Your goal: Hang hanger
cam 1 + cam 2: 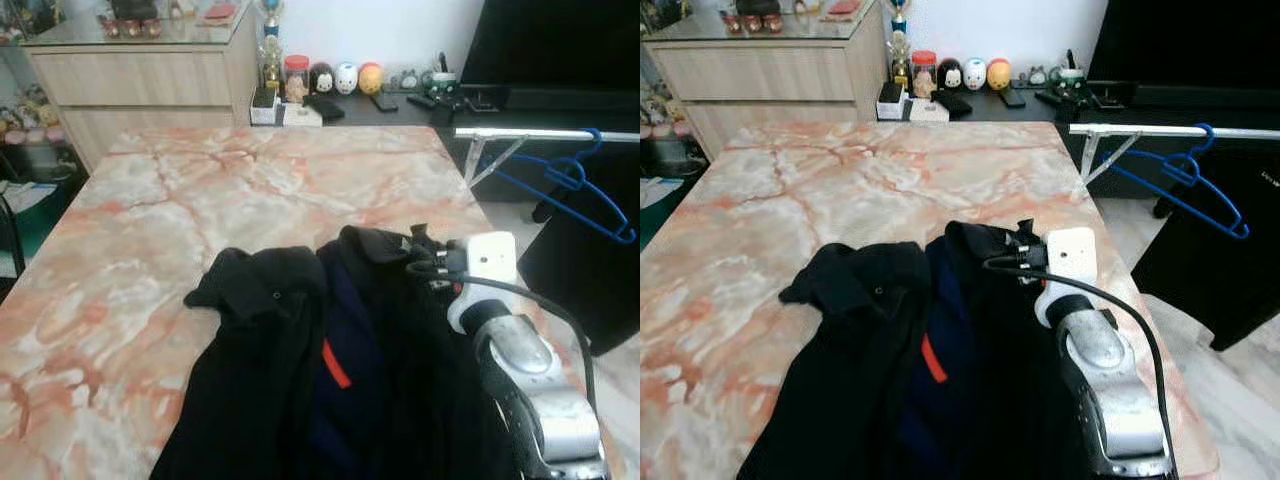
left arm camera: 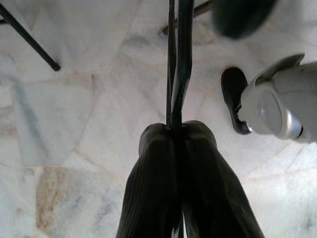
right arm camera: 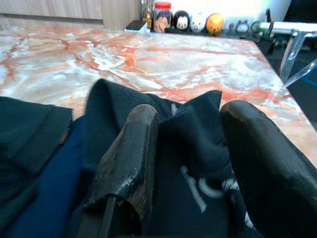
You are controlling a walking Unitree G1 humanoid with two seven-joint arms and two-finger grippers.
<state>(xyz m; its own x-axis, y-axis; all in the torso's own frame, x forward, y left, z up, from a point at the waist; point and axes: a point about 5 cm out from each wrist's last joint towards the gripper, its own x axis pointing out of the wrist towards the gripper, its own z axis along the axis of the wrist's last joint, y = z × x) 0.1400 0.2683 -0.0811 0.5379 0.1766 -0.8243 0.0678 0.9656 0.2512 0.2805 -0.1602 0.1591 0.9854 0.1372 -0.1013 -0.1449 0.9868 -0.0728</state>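
Down at the far left, beside the table, the left gripper [image 2: 174, 130] hangs over pale floor tiles, its fingers pressed tight together on a thin dark rod [image 2: 179, 54] that runs on past the fingertips; what the rod belongs to cannot be told. A grey robot foot [image 2: 277, 106] stands near it. On the marble table [image 1: 180, 200], a black jacket [image 1: 300, 360] with a dark blue lining and a small red tab lies spread over the near edge, right of the middle. The right gripper [image 3: 190, 148] sits low over the jacket's collar, its two fingers well apart with cloth bunched between them, not clamped on it. Along the table's far edge stand a cabinet [image 1: 140, 75], a red-lidded jar [image 1: 296, 78] and three small round figurines [image 1: 346, 78]. Past the table's right edge, a blue hanger [image 1: 575, 190] hooks on a silver rail [image 1: 540, 133], well apart from the jacket, in front of a dark screen [image 1: 560, 45]
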